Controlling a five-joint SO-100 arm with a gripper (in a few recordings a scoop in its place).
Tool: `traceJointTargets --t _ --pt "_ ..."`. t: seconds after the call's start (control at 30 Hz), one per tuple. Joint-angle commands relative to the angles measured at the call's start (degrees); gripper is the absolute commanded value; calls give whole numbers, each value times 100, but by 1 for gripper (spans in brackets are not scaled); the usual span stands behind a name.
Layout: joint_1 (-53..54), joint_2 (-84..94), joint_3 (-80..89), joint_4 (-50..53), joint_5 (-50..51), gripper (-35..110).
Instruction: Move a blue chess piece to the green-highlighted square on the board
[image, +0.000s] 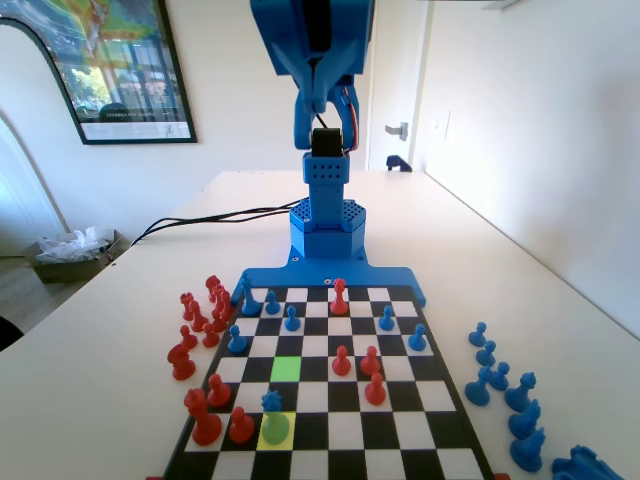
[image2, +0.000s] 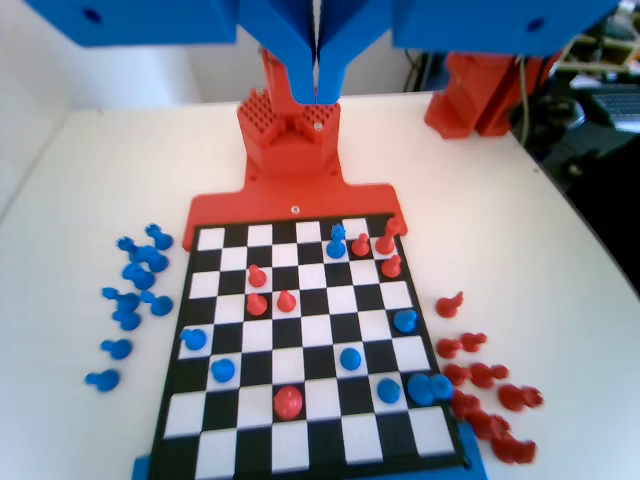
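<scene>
1. My fingers (image2: 316, 85) hang high over the far end of the board (image2: 310, 455) in the wrist view, pressed together with no gap and nothing between them.
2. In the fixed view my fingers (image: 322, 112) sit well above the board's (image: 330, 274) far edge, on the arm side.
3. The blue piece (image: 271, 403) stands near the board's near edge in the fixed view, on the yellow square (image: 274, 430), left of centre.
4. In the wrist view the blue piece (image2: 337, 241) stands in the second row from the far edge, well below my fingers and slightly right of them.
5. The green square (image: 285, 367) is bare, two rows beyond the piece.
6. Captured red pieces (image: 200, 315) and blue pieces (image: 505, 395) lie on the counter (image: 120, 330) beside the board's side edges.
</scene>
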Motion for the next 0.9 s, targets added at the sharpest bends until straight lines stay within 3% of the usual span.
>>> traceJointTargets --t 0.0,0.6,0.87 --pt "114 -606 -976 193 -62 1" --pt "650 -3990 -3059 -35 132 1" --pt "545 -4307 -2637 -633 158 4"
